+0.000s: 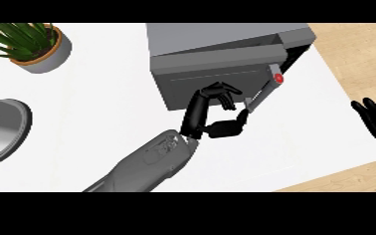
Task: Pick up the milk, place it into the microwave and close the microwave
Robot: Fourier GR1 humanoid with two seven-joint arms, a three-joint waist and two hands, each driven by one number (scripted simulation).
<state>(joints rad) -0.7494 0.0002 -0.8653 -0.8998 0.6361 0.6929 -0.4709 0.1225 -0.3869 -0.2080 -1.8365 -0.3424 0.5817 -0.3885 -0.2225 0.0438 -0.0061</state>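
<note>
Grey forearm rises from about seven o'clock toward the middle of the counter (88, 129), and it ends in the left hand (213, 110), which sits just in front of the microwave (220, 55). That hand is half curled: the fingers arc over at the top against the door (213, 79) and the thumb hooks back underneath, with a gap between them that holds nothing. The curl looks meant for pushing, with the fingertips laid on the door's front face so the panel can be swung shut. The door is nearly closed but not quite; a dark slit remains along its top edge and at its right end, near two o'clock from the hand, where the handle bar (263, 93) with a red button (277, 78) stands out at an angle.

The milk does not show anywhere on the counter; I judge it is already inside the microwave, though the interior is hidden.

At three o'clock the right hand (365, 115) rests at the view's edge, fingers straight and apart, over the wooden floor (345, 45) beyond the counter's rim. A potted plant (33, 45) stands at ten o'clock and a round metal basin (11, 127) at nine, both well apart from the work. White surface lies open around the forearm, so the hand has room to follow the door inward.
</note>
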